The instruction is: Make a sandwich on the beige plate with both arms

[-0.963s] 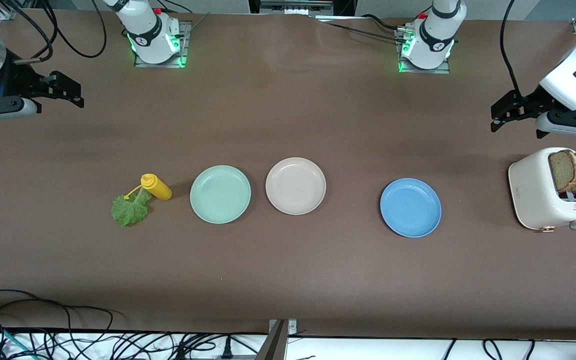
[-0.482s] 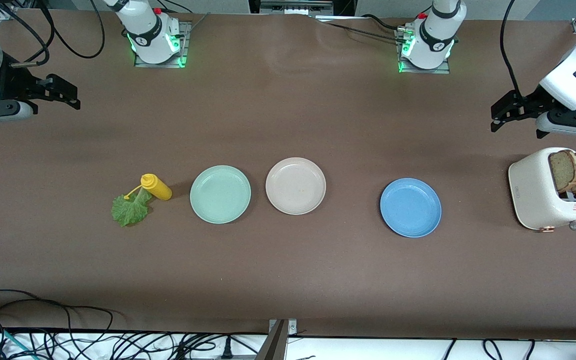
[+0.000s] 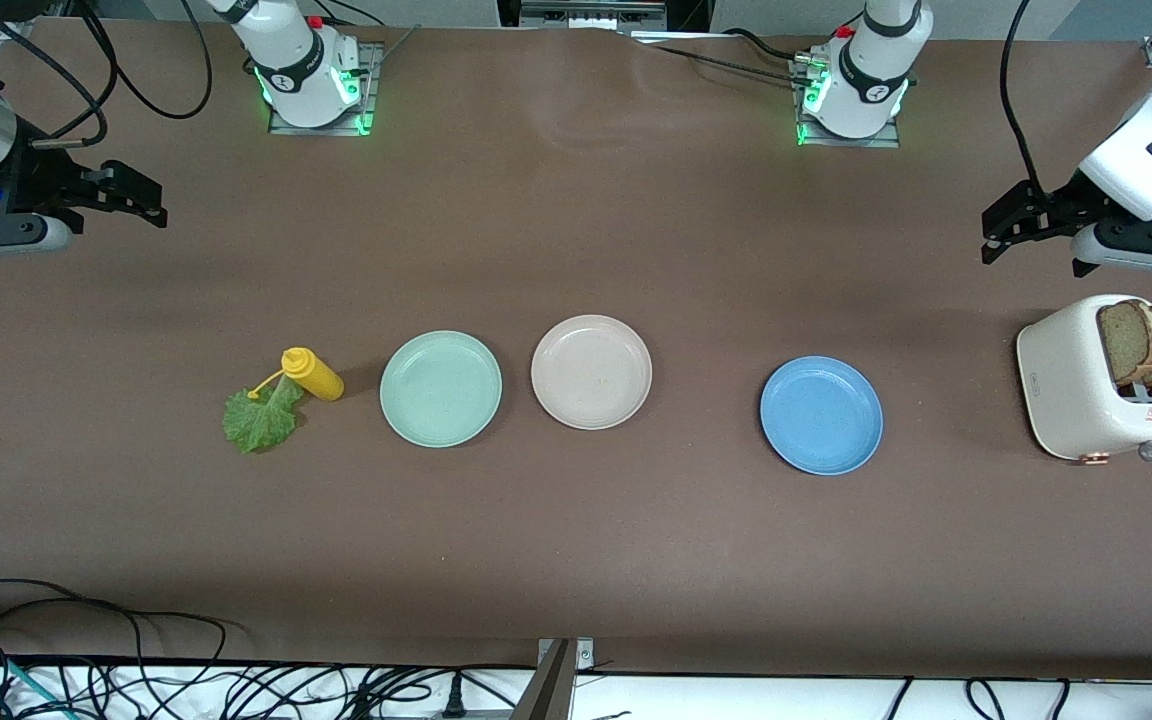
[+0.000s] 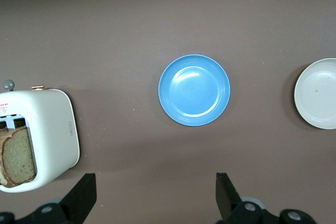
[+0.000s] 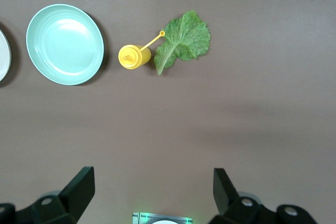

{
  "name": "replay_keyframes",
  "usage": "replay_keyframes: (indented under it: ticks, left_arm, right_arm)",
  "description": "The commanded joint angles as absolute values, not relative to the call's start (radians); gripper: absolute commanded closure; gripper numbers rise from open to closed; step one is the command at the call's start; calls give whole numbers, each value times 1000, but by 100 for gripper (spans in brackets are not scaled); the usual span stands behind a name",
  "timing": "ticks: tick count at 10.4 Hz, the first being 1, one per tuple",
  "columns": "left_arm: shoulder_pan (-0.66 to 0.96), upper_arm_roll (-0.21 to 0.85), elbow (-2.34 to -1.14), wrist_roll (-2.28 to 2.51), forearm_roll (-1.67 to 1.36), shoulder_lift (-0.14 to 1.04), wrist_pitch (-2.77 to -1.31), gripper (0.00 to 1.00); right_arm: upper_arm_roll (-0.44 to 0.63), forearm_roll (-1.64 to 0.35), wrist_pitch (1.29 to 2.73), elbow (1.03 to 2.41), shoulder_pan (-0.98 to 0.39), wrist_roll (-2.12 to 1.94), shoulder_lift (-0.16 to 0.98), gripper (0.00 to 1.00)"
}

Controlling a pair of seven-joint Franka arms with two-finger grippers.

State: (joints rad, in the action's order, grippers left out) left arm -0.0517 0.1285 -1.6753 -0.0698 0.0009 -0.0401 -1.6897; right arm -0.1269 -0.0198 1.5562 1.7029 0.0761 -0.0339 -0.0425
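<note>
Brown cloth covers our table (image 3: 576,560), and nothing is assembled yet. Taking the beige plate (image 3: 591,372) as the clock's centre in the front view, it lies bare; the mint green plate (image 3: 441,389) sits just at nine o'clock and the blue plate (image 3: 821,415) toward three. Both bread slices (image 3: 1146,342) stand in the toaster (image 3: 1086,395) far out at three, under our left gripper (image 3: 1011,228), empty with jaws wide. The lettuce leaf (image 3: 259,420) touches the mustard bottle (image 3: 312,373) at nine, on our right gripper's (image 3: 131,195) side, likewise wide. We judge each arm waits by its own ingredient.

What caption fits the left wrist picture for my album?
Open left pincer above the table, looking down on the blue plate and the toaster with its bread slices.
</note>
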Motion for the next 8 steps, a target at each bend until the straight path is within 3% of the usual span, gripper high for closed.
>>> replay_keyframes:
  ticks: [1,8]
  left_arm:
    - [-44,121,-1674,-60,11,-51,-1677,0]
    - [-44,123,-1674,-60,11,-51,-1677,0]
  right_arm:
    - [-129,-5,1568,1721,74,-17,-55,0]
    - [-129,-5,1568,1733,74,-20,-58,0]
